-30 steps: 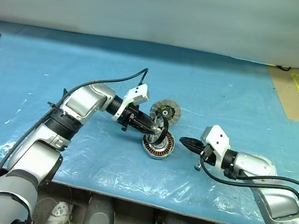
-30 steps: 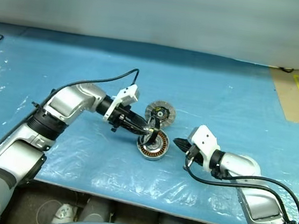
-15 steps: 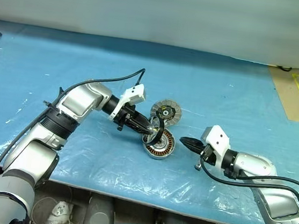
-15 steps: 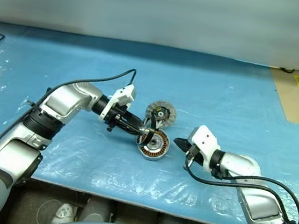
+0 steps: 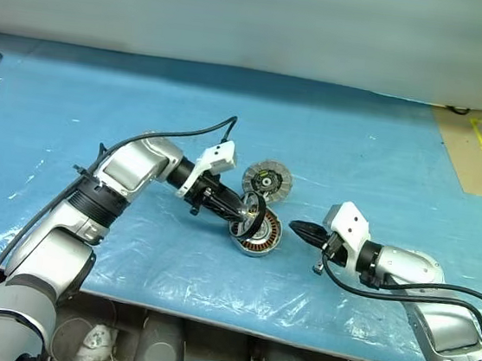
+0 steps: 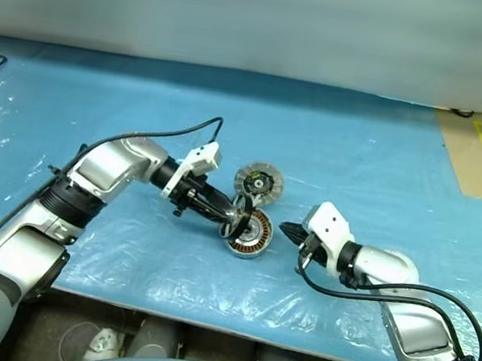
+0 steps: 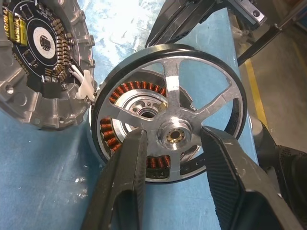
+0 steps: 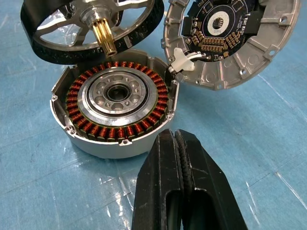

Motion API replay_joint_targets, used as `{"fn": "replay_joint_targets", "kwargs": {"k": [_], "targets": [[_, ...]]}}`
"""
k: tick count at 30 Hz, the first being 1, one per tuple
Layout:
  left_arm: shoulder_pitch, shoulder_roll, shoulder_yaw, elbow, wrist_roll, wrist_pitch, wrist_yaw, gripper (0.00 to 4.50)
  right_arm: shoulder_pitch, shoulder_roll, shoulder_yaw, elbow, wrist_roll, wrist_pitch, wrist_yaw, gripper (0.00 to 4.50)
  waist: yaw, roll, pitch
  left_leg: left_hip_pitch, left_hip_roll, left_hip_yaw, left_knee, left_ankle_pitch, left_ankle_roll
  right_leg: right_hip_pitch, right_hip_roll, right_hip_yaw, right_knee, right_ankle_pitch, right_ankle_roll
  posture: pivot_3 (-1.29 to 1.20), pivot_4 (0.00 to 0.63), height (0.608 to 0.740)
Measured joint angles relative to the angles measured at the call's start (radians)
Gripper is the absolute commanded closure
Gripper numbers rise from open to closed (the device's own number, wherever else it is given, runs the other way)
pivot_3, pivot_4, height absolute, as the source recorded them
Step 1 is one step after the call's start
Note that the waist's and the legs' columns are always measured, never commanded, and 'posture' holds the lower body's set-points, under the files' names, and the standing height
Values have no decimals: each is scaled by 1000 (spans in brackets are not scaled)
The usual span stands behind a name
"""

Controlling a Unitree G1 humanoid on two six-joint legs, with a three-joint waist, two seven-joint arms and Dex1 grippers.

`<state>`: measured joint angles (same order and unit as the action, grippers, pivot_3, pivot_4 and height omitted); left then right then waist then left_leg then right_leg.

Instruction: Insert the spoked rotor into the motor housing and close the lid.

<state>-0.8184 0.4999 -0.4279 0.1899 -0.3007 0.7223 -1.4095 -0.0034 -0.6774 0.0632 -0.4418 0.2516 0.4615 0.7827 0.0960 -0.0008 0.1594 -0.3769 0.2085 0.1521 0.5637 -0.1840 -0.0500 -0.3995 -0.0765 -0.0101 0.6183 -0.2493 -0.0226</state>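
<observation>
- The spoked rotor (image 7: 168,112) is held tilted over the motor housing (image 8: 115,108), its brass shaft just above the copper windings, not yet seated.
- The left gripper (image 7: 172,143) is clamped on the rotor's hub, one finger on either side.
- The lid (image 8: 230,40) is seen swung open beside the housing, circuit face showing.
- The right gripper (image 8: 184,158) is kept near the housing, jaws pressed together, empty.
- Everything is laid on the blue-covered desk (image 5: 358,150).

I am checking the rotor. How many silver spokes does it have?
5. All belong to the spoked rotor, held tilted above the motor housing. They radiate from its hub; the lower ones are partly hidden by the left end effector.
</observation>
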Motion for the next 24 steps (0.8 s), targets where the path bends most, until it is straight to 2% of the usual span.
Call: {"fn": "replay_joint_targets", "kwargs": {"k": [6, 7, 10, 17, 20, 24], "targets": [[1, -34, 2, 1, 0, -4, 30, 141, 0, 1, 0, 0, -1, -3, 0, 4500, 0, 0, 0, 0, 0, 0, 0, 0, 0, 0, 0, 0, 0, 0, 0, 0, 150, 740], [0, -40, 4, 5, 0, -6, 40, 24, 0, 1, 0, 0, -1, -4, 0, 4500, 0, 0, 0, 0, 0, 0, 0, 0, 0, 0, 0, 0, 0, 0, 0, 0, 150, 740], [-10, -43, 11, 35, 10, -22, 65, 24, 0, 1, 0, 1, -4, -4, 0, 4500, -1, 0, 0, 0, 0, 0, 0, 0, 0, 0, 0, 0, 0, 0, 0, 0, 150, 740], [-1, -96, 145, 36, -47, -56, 116, 24, -8, 2, 0, 10, -8, -8, 1, 4500, 0, 0, 0, -1, 0, -1, 0, 0, 0, 0, 0, 0, 0, 0, 1, 0, 150, 740], [59, -147, 197, -19, -96, -55, 159, 642, -10, 4, 0, 10, -13, -16, 0, 4500, 0, 0, 0, -1, 0, -1, 0, 0, 0, 0, 0, 0, 0, 1, 1, 0, 150, 740], [157, -156, 207, -71, -119, -55, 197, 2006, -10, 8, 0, 11, -13, -20, 0, 4500, -3, 0, 0, -1, 1, -1, 0, 0, 0, -1, 1, 0, 0, 1, 1, 0, 150, 740]]}}
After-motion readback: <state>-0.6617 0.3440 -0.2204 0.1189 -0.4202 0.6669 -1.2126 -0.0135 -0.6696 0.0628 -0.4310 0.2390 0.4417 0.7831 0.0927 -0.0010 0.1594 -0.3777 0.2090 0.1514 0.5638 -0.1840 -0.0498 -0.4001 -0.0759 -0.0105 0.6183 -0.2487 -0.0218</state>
